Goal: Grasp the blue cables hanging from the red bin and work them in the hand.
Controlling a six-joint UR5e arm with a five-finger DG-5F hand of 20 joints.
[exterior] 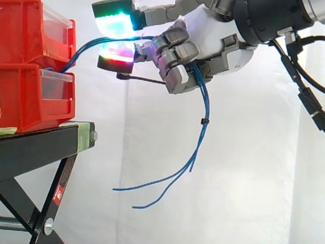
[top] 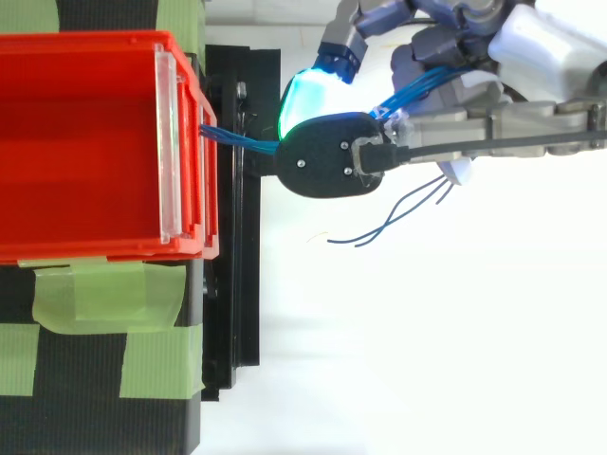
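Note:
A bundle of thin blue cables (exterior: 204,109) runs out of the lower red bin (exterior: 30,96), rises to the right and passes through my hand (exterior: 213,43). My hand hangs to the right of the bins, its fingers curled round the bundle and its glowing pads (exterior: 118,23) pinching the strand near the bins. Below the hand the cables droop, tied by a small black band, and their loose ends (exterior: 152,190) dangle free in the air. From above, the cables (top: 237,140) leave the bin's front edge (top: 204,133) and cross to the hand (top: 531,47).
Two red bins stacked, the upper one (exterior: 25,30) on the lower, stand on a black stand (exterior: 45,145) at the left. Green tape (top: 104,299) marks the stand's top. A white curtain hangs behind.

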